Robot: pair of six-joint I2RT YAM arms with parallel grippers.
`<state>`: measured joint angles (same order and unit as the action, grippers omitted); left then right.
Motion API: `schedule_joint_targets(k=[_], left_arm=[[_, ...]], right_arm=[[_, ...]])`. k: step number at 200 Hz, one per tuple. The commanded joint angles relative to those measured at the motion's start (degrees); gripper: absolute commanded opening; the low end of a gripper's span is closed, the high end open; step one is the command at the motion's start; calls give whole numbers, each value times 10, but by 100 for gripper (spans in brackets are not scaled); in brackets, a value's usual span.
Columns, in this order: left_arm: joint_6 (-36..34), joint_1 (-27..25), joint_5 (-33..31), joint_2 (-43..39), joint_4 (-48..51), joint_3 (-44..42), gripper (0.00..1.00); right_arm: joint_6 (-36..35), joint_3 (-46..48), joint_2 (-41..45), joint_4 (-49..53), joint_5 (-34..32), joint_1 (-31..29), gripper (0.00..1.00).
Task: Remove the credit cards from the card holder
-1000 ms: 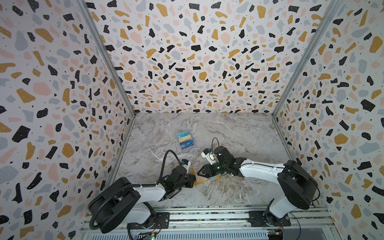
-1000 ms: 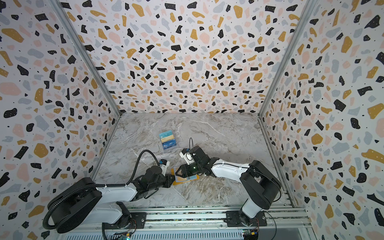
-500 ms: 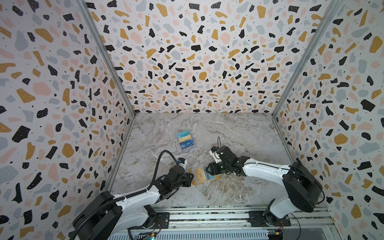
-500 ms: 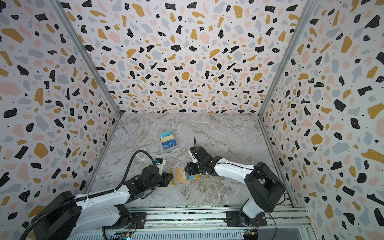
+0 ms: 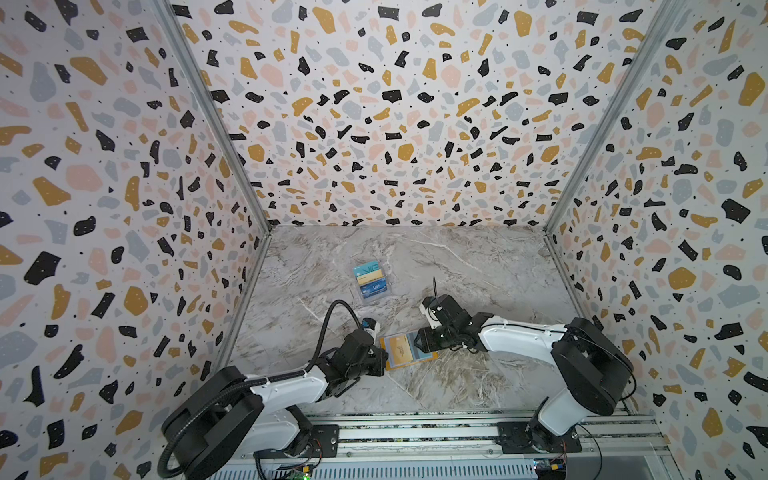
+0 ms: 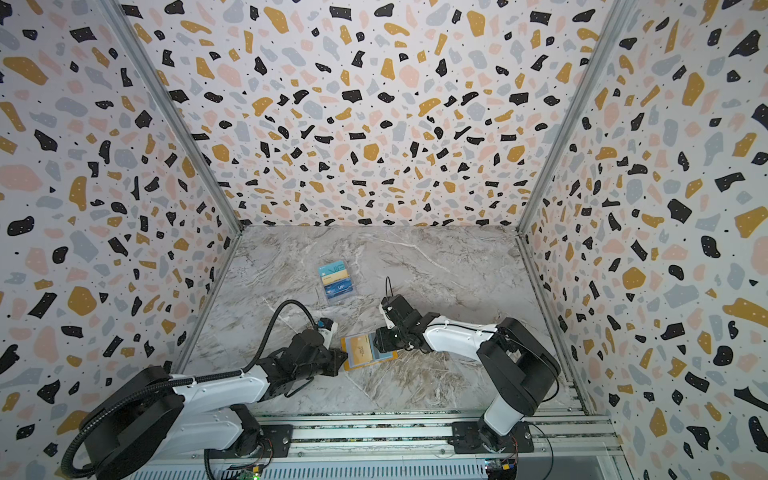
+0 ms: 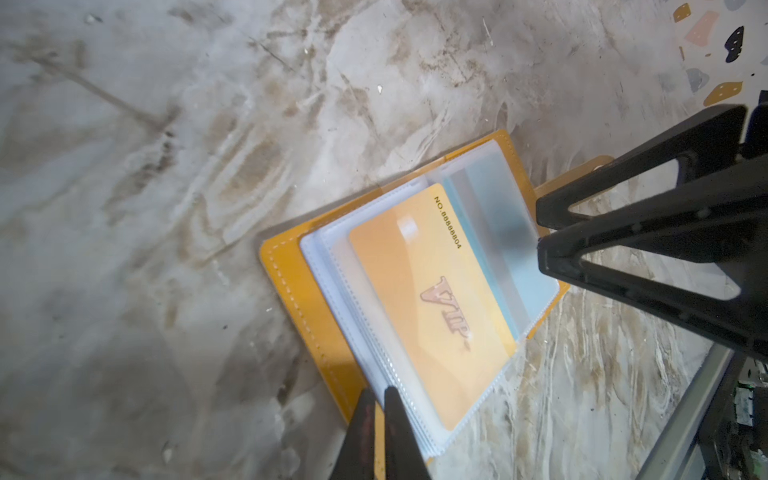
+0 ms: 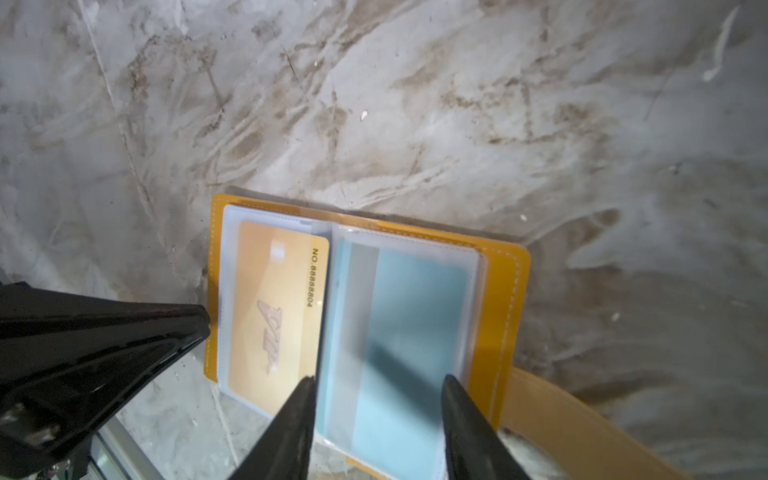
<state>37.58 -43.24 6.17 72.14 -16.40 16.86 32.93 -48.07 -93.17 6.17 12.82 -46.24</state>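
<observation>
Marbled grey desk [image 5: 478, 270], left claw [image 7: 378, 395] pinched shut on the edge of the open mustard-yellow leather card holder [image 7: 291, 291]. Its sleeved teal plastic card [image 8: 415, 332] sits under the half-open right claw [image 8: 378, 378], with the gold VIP card [image 8: 274, 316] just beside.

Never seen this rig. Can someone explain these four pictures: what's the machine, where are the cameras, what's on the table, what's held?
A left arm and a right arm are bolted to a rail at the front of a marble table. Two pictures are near-identical overhead views from one stereo camera. The other two come from a camera on each arm's wrist, looking out past its jaws. An open yellow card holder lies between the arms, with a gold card and a teal card in its clear sleeves. Farther back stands a clear box with more cards. The left end effector is shut and seems to pinch the holder's edge. The right end effector is open, tips over the teal card's sleeve, apparently gripping nothing.
</observation>
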Motion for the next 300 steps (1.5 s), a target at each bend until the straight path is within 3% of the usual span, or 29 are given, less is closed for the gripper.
schedule_joint_targets(k=[1,65,124,192,249,300], left_arm=[[-8,-1,1,7,-34,5,8],[5,-2,5,35,-59,-21,5],[15,-1,-3,30,-62,-37,4],[16,-2,-4,28,-53,-34,4],[15,-1,1,38,-60,-36,4],[17,-1,2,40,-64,-37,4]], right_arm=[[5,-5,-6,9,6,2,50],[10,-5,-18,10,10,2,51],[4,-11,-2,46,-46,1,55],[4,-7,-1,44,-42,-1,55],[12,7,-17,-12,48,1,54],[34,34,22,-80,118,20,54]])
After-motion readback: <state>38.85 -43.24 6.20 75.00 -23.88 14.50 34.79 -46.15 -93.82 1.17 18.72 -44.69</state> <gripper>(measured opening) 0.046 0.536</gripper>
